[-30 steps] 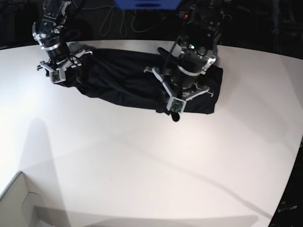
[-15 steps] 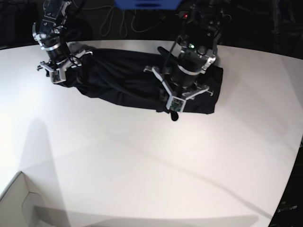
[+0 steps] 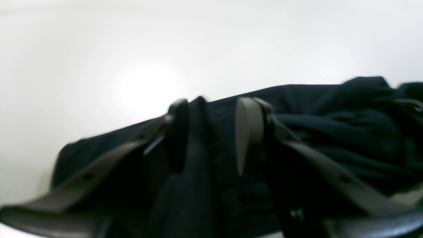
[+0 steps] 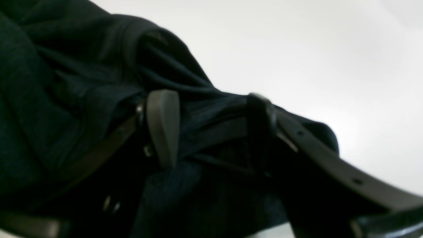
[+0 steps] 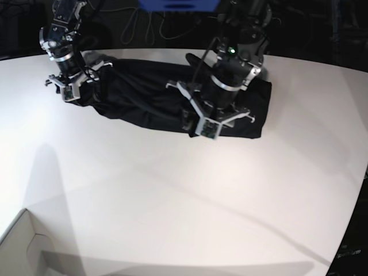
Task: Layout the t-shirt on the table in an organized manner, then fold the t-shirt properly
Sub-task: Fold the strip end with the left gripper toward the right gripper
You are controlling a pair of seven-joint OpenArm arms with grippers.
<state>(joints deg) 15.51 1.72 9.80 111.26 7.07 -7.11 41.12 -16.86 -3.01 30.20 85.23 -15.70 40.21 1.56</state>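
A: Where is the t-shirt lying?

B: On the white table, bunched into a long dark band along the far side. It runs from the right end effector at one end to the left end effector toward the other.

A: What is the left end effector doing?

B: It sits over the near hem of the cloth. In the left wrist view its two fingers stand apart with a clear gap between them. A ridge of black fabric rises just beside the one finger, inside the gap, but nothing is pinched across both. Beyond the fingertips the cloth ends and bare table begins.

A: And the right one?

B: In the right wrist view the right end effector has its fingers spread wide. Wrinkled folds of the t-shirt lie between and behind them. Whether the pads press on that fabric, I cannot tell; the picture is dark and soft there. The jaws themselves are plainly apart.

A: Anything else near them?

B: A pale cardboard box corner shows at the near edge, well apart from both end effectors. In the left wrist view the t-shirt heaps up in folds to one side of the fingers, with the table bright beyond
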